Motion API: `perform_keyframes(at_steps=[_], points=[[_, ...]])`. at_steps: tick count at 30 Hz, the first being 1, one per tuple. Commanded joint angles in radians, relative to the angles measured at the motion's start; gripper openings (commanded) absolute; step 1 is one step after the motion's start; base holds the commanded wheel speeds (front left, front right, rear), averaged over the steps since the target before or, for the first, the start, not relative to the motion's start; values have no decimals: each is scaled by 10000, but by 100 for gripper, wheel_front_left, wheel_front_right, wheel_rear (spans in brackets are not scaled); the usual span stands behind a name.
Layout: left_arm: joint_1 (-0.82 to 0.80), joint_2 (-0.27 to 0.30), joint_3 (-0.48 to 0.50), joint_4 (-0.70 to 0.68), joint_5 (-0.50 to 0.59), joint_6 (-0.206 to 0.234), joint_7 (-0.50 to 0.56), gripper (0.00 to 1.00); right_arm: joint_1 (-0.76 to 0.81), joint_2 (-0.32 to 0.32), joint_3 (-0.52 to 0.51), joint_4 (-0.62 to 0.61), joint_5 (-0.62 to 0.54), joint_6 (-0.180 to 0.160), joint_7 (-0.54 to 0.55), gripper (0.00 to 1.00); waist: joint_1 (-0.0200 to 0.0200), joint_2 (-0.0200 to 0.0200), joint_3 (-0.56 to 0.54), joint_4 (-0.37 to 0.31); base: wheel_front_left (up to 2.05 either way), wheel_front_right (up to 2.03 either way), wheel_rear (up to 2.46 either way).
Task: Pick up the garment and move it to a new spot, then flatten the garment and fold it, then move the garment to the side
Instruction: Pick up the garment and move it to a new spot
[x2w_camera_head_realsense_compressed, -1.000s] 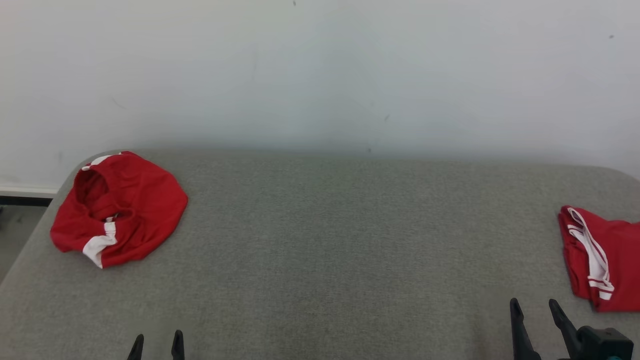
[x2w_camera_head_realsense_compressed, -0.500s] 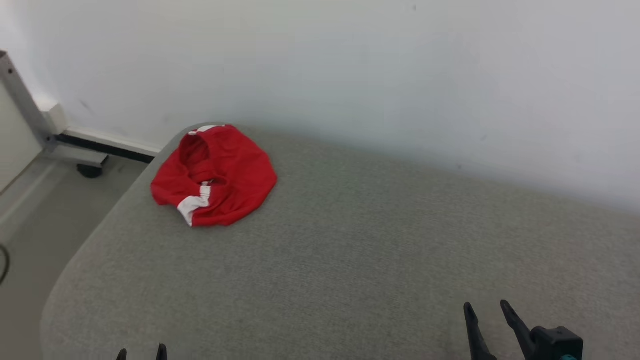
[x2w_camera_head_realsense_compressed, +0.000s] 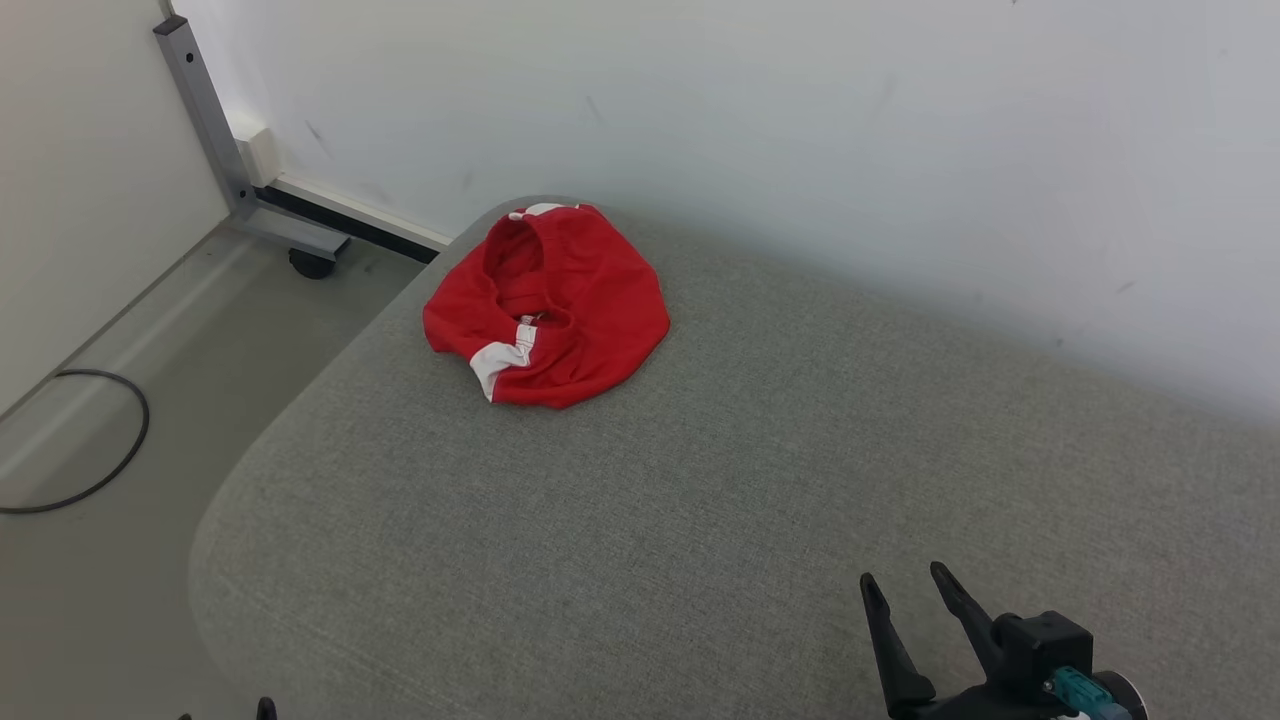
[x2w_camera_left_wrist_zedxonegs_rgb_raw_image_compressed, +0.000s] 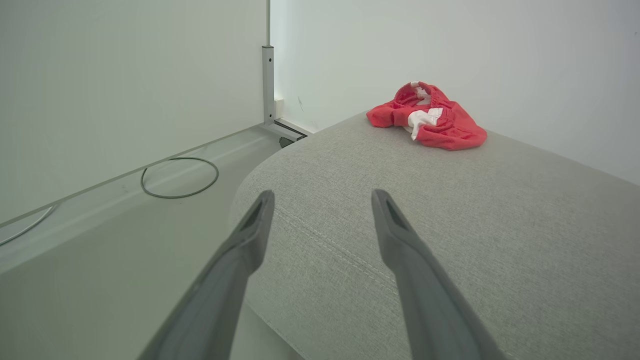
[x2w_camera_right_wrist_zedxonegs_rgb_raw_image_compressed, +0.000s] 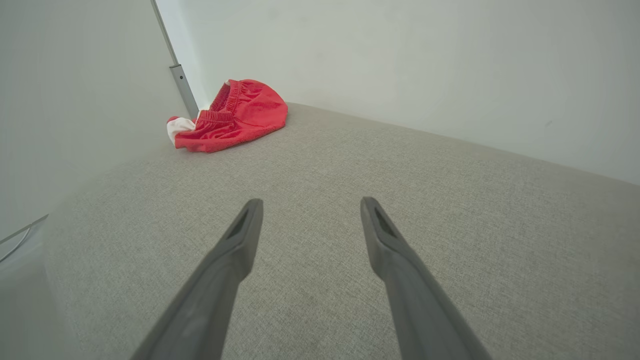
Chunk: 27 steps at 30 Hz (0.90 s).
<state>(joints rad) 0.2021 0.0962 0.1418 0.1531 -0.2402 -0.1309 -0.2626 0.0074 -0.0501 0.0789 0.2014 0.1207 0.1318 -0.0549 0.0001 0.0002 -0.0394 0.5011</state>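
Crumpled red garment with white trim (x2w_camera_head_realsense_compressed: 548, 310) lies in a loose heap at the far left corner of the grey fabric-covered padded surface (x2w_camera_head_realsense_compressed: 700, 480), close to the rounded edge and near the white wall (x2w_camera_head_realsense_compressed: 800, 120). Waistband is bunched up and the layers are tucked into each other.

Risks, as I judge them:
- The heap sits near the drop to the floor. A sideways nudge on approach could slide it off toward the grey metal post (x2w_camera_head_realsense_compressed: 205, 120) or the black cable loop (x2w_camera_head_realsense_compressed: 146, 425)
- The layers are tangled. A pinch may catch one fold only, or the whole wad, and the cloth would come up twisted and hard to flatten
- The reach is long. Fingers coming in low could drag on the upholstery and plough the cloth instead of taking it

Right gripper (x2w_camera_head_realsense_compressed: 904, 574): jaws spread wide, holding nothing, hovering over bare fabric at the near right, well apart from the garment.

Left gripper (x2w_camera_left_wrist_zedxonegs_rgb_raw_image_compressed: 322, 194): jaws likewise fully apart and empty, poised over the near left corner of the surface, touching nothing
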Motion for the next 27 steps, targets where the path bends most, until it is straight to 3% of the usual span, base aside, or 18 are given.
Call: perform_keyframes(at_steps=[1, 13, 21, 27], points=[[54, -55, 38, -50, 48, 18, -35, 100, -78, -2, 23, 15, 30, -25, -77, 100, -1, -2, 44, 41, 0, 0, 0], [-1016, -144, -379, 610, -250, 17, 130, 100, 2, -1, -22, 77, -126, -25, -39, 100, -1, -2, 118, 59, 0, 0, 0], [-4920, -112, -1849, 3146, -815, 18, 1773, 100, 169, -326, 12, -994, -481, -25, 655, 100, -1, -2, 1061, 35, 0, 0, 0], [-7968, 123, -1725, 5513, -1226, 127, 2562, 100, -309, -1010, 1001, -2281, -536, -25, 1608, 100, -1, -2, 2541, -1285, 0, 0, 0]])
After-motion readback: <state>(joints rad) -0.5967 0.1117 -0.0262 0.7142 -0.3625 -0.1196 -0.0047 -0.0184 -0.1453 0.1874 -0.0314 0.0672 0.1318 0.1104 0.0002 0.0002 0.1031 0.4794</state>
